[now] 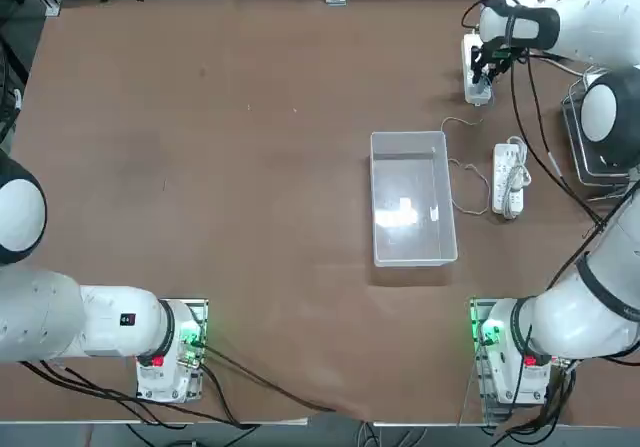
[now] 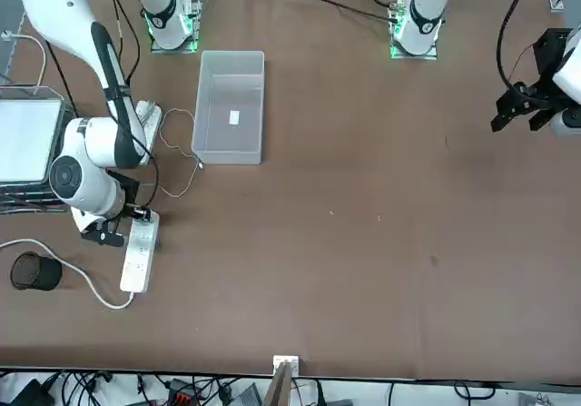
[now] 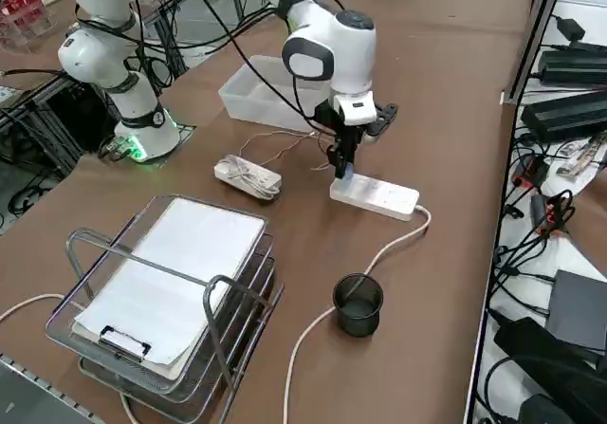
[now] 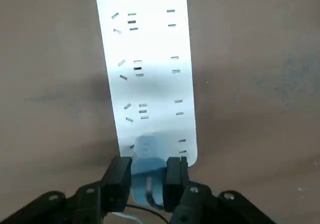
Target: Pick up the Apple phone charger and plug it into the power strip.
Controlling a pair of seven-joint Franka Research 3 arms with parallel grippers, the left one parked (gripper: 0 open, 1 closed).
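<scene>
Evidently the cube-shaped Apple charger (image 4: 148, 176) is pinched between the two fingers of the right gripper (image 4: 151, 161), which have closed on its opposite sides, leaving its front free to meet the sockets. Its leading part overlaps the end row of the white power strip (image 3: 376, 196), at the end away from the thick white cord (image 3: 313, 327). Working there seems sensible, as the cord is kept out of the arm's way; whether the prongs have entered a socket cannot be told. The next move probably calls for lining up the prongs, then pressing straight down; a slight tilt could make them skid, or the strip could slide. The thin white cable (image 2: 184, 152) wanders in loose curves towards the clear plastic bin (image 1: 413, 202), with slack that should spare the charger a tug. A second strip, its cord bundled on top (image 3: 248, 176), lies between the bin and the wire tray (image 3: 232, 343), where a clipboard with white paper (image 3: 175, 277) rests. Near the working strip's cord stands a black mesh cup (image 3: 358, 304). All this sits on a smooth brown tabletop (image 2: 381, 242), lightly marked in places. Past its edge, a white side surface (image 3: 507, 386) carries black cases (image 3: 569, 116) and tangled cables (image 3: 517, 253).
</scene>
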